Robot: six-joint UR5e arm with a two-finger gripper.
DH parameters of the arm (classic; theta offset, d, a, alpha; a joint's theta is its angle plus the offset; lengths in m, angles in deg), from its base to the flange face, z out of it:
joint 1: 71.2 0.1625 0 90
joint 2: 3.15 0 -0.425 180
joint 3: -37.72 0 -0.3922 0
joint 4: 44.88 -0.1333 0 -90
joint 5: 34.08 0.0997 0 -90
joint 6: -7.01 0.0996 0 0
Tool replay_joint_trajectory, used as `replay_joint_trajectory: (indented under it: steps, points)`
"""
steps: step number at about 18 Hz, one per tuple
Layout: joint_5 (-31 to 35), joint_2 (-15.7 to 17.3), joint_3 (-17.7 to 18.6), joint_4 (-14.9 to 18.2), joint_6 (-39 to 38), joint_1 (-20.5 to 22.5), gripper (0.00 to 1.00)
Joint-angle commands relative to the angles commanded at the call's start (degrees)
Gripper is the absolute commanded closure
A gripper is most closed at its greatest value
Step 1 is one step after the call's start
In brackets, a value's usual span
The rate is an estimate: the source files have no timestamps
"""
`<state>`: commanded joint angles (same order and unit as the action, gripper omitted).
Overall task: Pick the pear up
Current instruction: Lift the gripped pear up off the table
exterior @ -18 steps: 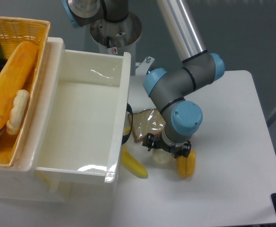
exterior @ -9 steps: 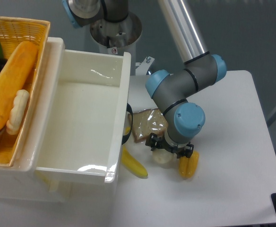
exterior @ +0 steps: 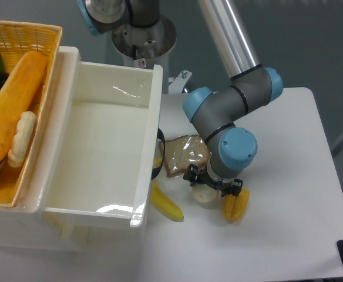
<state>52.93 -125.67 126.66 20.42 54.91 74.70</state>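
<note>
The pear (exterior: 204, 196) is a pale cream fruit lying on the white table (exterior: 283, 170), and only its lower part shows below the arm's wrist. My gripper (exterior: 209, 187) points straight down right over it, with black parts showing on either side of the fruit. The blue wrist joint (exterior: 237, 150) partly hides the fingers, which are wide open, so I cannot tell whether they touch the pear.
A yellow bell pepper (exterior: 235, 205) lies just right of the pear, almost against the gripper. A banana (exterior: 167, 204) lies to the left and a brown bread slice (exterior: 183, 155) behind. A white bin (exterior: 150, 126) and a wicker basket (exterior: 42, 35) of food stand at left.
The wrist and gripper have drifted slightly right, staying over the pear. The yellow pepper has shifted a little to the right.
</note>
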Motion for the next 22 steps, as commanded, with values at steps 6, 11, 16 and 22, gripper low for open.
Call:
replay_joint_trajectory:
  steps: [6,11,16,22]
  points:
    - [0.0,0.5,0.0,0.2,0.0,0.1,0.41]
    - [0.1,2.8,-0.1,0.4,0.5,0.4,0.45]
    - [-0.2,6.5,0.0,0.9,6.8,0.5,0.45]
    - [-0.3,10.8,0.6,4.5,17.6,1.8,0.45]
